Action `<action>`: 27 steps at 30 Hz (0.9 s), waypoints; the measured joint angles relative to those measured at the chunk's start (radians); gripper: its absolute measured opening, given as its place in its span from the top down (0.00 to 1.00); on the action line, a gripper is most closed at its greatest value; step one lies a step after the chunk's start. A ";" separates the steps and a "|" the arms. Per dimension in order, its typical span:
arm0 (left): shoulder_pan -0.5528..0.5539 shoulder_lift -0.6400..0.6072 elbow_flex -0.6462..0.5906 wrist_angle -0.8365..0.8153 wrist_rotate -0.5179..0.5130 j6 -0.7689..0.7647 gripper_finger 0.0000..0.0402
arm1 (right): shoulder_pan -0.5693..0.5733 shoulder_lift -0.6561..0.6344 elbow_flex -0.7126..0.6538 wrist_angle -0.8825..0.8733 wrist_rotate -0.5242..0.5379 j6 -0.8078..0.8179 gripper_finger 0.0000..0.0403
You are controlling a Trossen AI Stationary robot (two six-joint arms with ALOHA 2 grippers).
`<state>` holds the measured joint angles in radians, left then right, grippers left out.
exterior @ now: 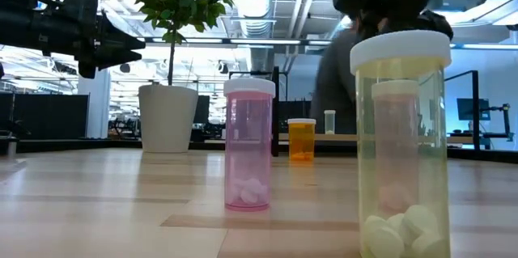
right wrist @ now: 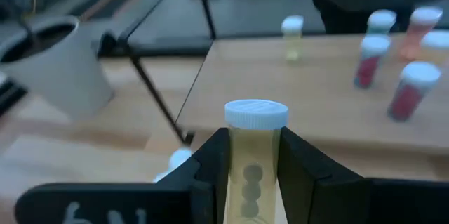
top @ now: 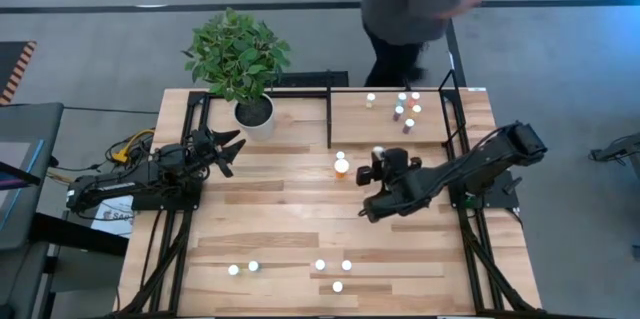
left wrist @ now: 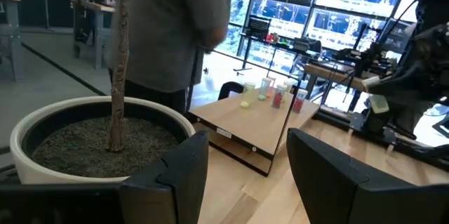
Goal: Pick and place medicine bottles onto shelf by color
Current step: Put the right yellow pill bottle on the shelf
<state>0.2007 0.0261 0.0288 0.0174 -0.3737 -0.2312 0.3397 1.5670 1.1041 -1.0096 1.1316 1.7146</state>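
My right gripper (top: 380, 162) is over the middle of the table, in front of the shelf (top: 360, 127), shut on a yellowish medicine bottle (right wrist: 252, 155) with a white cap. Several more bottles (top: 405, 109) stand on the shelf board at the back right. An orange bottle (top: 342, 167) and a smaller one (top: 340, 156) stand just left of the gripper. Several bottles (top: 320, 265) stand near the front edge. My left gripper (top: 228, 149) hangs open beside the plant pot (top: 255, 114), with nothing between its fingers (left wrist: 175, 175). My right gripper pinches the yellowish bottle's body (right wrist: 251, 147) between its two fingers (right wrist: 214, 161), just under the white cap (right wrist: 256, 114). The fingers come from the table's right, slanting a little down. The bottle stands upright in the hold; the gripper hides its bottom.
A potted plant (top: 238, 54) stands at the back left. Black bars (top: 329, 114) frame the shelf. A person (top: 410, 9) stands behind the table's far edge. In the low view a pink bottle (exterior: 248, 145) and a large pale one (exterior: 401, 145) stand close to the camera.
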 joint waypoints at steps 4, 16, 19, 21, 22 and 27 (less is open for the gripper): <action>0.000 0.000 0.000 0.000 0.000 0.000 0.55 | -0.005 0.009 -0.054 0.003 0.087 0.085 0.73; 0.000 0.000 0.000 0.000 0.001 0.000 0.55 | -0.157 0.093 -0.131 0.102 0.156 0.098 0.71; 0.000 0.006 0.000 0.000 -0.001 0.000 0.55 | -0.209 0.148 -0.131 0.164 0.203 0.103 0.71; 0.000 0.013 0.000 0.001 -0.002 0.000 0.55 | -0.236 0.185 -0.130 0.209 0.238 0.098 0.71; 0.000 0.017 0.000 0.000 -0.001 0.000 0.55 | -0.250 0.207 -0.130 0.238 0.257 0.094 0.71; 0.000 0.028 0.000 -0.001 0.000 0.000 0.55 | -0.302 0.295 -0.128 0.333 0.326 0.094 0.71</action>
<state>0.2008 0.0537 0.0288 0.0167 -0.3735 -0.2314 0.0374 1.8617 0.9760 -0.6763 1.4572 1.8084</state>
